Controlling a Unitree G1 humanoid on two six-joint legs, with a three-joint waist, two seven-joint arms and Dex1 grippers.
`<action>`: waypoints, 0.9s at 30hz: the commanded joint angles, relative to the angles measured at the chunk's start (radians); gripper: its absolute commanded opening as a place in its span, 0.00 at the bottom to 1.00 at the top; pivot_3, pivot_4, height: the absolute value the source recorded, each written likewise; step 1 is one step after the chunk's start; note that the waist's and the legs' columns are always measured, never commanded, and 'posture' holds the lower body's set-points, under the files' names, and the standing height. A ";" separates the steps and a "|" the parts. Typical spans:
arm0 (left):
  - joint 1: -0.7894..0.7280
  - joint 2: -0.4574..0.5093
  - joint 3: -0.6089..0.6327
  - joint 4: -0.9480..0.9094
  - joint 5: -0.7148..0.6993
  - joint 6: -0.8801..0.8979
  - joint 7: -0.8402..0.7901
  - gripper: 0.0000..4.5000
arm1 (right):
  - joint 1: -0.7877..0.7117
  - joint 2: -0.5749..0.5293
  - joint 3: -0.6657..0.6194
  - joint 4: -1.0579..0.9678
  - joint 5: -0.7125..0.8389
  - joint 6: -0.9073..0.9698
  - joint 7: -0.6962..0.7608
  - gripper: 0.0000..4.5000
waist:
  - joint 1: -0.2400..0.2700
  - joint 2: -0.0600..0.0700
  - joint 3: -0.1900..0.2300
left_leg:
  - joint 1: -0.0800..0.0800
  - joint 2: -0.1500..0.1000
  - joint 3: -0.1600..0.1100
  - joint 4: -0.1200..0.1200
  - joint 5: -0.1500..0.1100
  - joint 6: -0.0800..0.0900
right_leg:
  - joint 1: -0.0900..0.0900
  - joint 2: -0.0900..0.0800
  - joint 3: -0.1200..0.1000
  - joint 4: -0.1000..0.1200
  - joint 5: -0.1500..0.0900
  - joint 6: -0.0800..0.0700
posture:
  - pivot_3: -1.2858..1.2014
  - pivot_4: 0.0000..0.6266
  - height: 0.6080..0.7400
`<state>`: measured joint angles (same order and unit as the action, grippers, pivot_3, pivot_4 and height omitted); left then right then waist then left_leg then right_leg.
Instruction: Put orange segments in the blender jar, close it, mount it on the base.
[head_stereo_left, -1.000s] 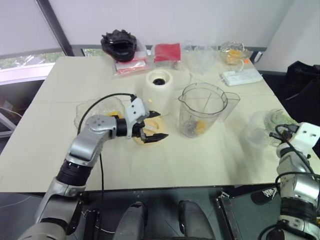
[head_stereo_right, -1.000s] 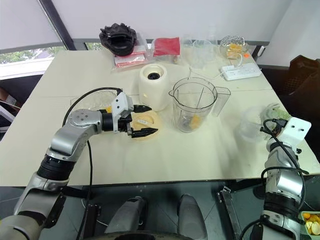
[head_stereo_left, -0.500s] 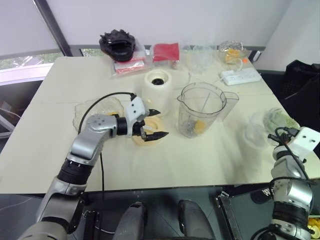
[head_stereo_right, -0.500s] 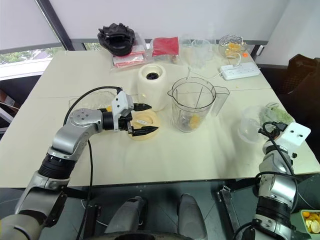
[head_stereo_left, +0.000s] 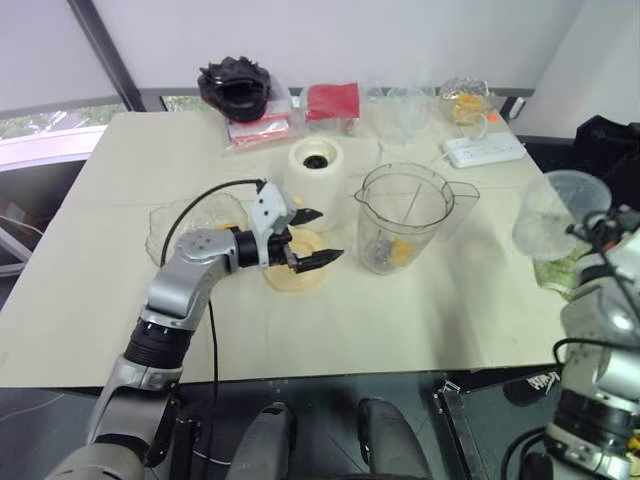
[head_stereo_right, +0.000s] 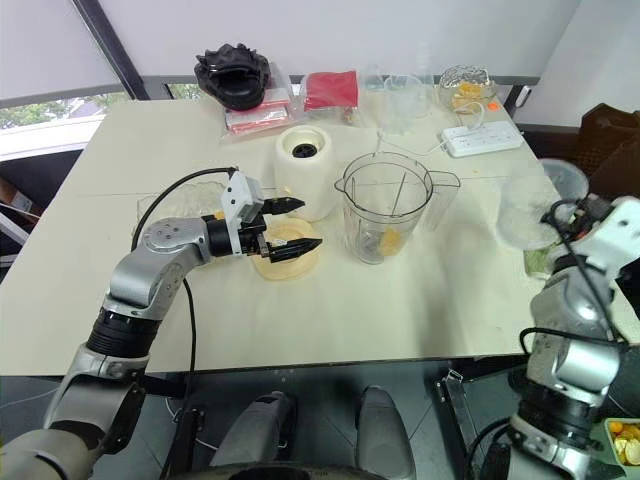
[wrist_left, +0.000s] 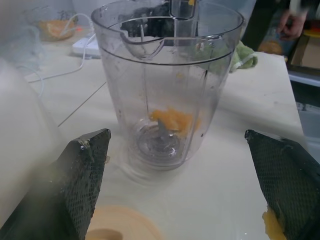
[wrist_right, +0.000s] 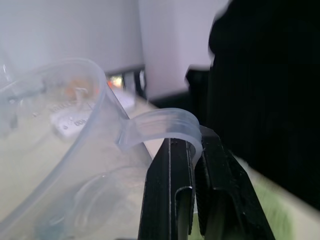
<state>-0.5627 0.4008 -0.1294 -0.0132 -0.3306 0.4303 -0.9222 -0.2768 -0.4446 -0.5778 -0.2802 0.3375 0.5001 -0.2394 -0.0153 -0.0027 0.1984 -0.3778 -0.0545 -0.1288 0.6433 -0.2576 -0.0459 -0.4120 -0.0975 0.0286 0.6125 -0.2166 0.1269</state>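
**Right hand has the clear cup by its handle; jar waits for closing**

My right hand (wrist_right: 192, 200) is clamped tight on the handle of a clear, deep cup (head_stereo_left: 552, 215), held off the worktop (head_stereo_left: 420, 310) at its right edge. In the right wrist view the cup's handle passes between the fingertips (wrist_right: 172, 150), so the grip is on the handle only.

My left hand (head_stereo_left: 305, 245) is spread wide and holds nothing. It hangs level just above the yellow lid (head_stereo_left: 295, 275), pointing towards the jar (head_stereo_left: 405, 220).

The jar stands upright mid-worktop, just right of the base (head_stereo_left: 318, 170), not mounted. A few orange segments (wrist_left: 172, 120) lie at its bottom around the blades. A shallow bowl (head_stereo_left: 190, 220) sits behind my left arm.

I read the step as moving the clear cup, not closing the jar yet. To do it well, I would:

- carry the clear cup slowly, since a pinch on the handle could let it swing or slip;
- keep it level and away from the jar before lowering it;
- keep the empty left hand off the jar, so it doesn't skid or tip.

The risk, I judge, is the cup landing crooked and tipping over.
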 joint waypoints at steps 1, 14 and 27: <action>-0.007 -0.008 0.007 -0.011 0.000 -0.030 0.006 1.00 | -0.066 -0.078 -0.013 -0.101 0.020 0.077 0.029 0.01 | 0.000 0.000 0.000 | 0.000 0.000 0.000 0.000 0.000 0.000 | 0.000 0.000 0.000 0.000 0.000 0.000 | 0.52 0.24 1.00; 0.032 -0.042 -0.018 -0.031 0.013 -0.067 0.026 1.00 | -0.241 -0.387 0.211 -0.167 -0.057 0.220 0.281 0.01 | 0.002 0.000 0.000 | -0.014 0.000 0.000 0.001 0.000 0.000 | -0.013 0.000 0.000 0.000 0.002 0.004 | 0.52 0.24 1.00; 0.068 -0.045 -0.030 -0.044 0.039 -0.137 0.032 1.00 | -0.285 -0.443 0.365 -0.218 -0.215 0.167 0.392 0.01 | 0.004 0.000 0.001 | -0.014 0.000 0.000 0.001 0.000 0.000 | -0.013 -0.001 0.000 -0.001 0.002 0.004 | 0.52 0.24 1.00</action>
<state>-0.4928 0.3539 -0.1628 -0.0198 -0.2931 0.3169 -0.8897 -0.5324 -0.8686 -0.1943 -0.4478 0.1587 0.7066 0.1477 -0.0117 -0.0027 0.1990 -0.3921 -0.0550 -0.1286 0.6447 -0.2575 -0.0459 -0.4254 -0.0981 0.0282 0.6119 -0.2143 0.1305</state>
